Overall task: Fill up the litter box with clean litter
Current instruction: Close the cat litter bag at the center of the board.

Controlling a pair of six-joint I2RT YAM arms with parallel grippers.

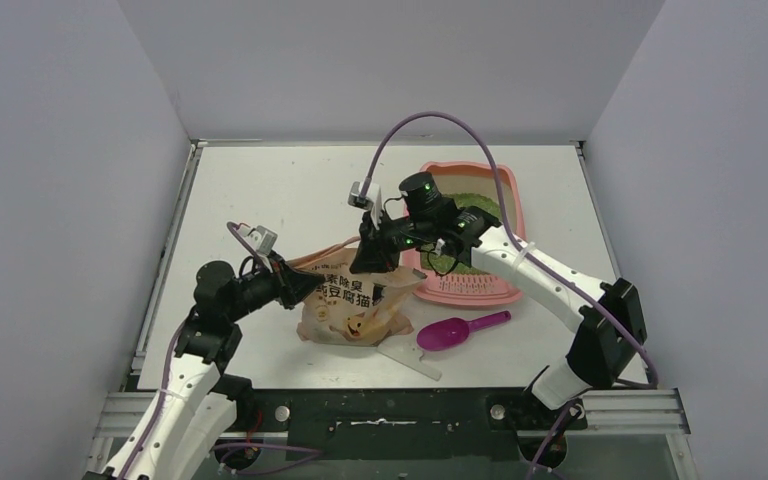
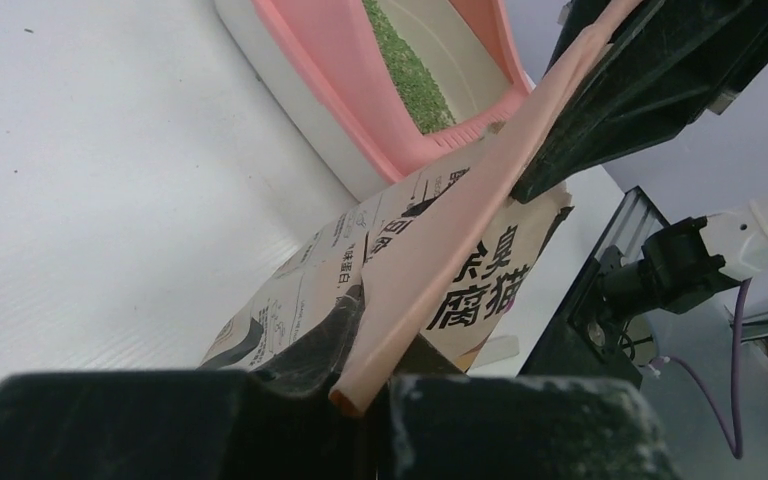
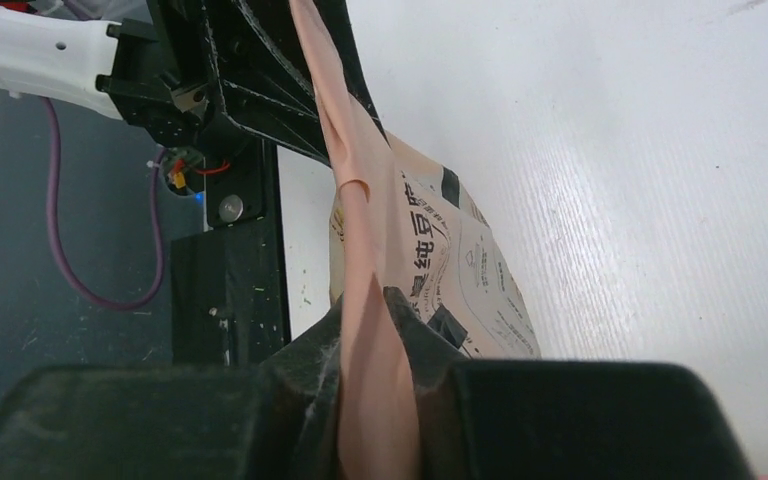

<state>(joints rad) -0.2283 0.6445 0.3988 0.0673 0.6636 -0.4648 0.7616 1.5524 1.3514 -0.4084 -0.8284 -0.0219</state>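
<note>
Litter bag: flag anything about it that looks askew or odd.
The litter bag slumps crumpled on the table beside the litter box, not over it. Its top edge is pulled into a twisted band, pinched by the left end effector and the right end effector.

The right gripper (image 3: 368,322) fills the bottom of the view, its two black fingers pressed together on the peach top strip (image 3: 357,205) of a bag (image 3: 465,285). The strip runs taut up to the left gripper (image 3: 305,60), which also pinches it. The bag, printed with black characters, rests on the white table (image 3: 620,150) close to its edge, where a black frame (image 3: 230,290) runs. A purple cable (image 3: 68,262) loops beyond that edge.
</note>
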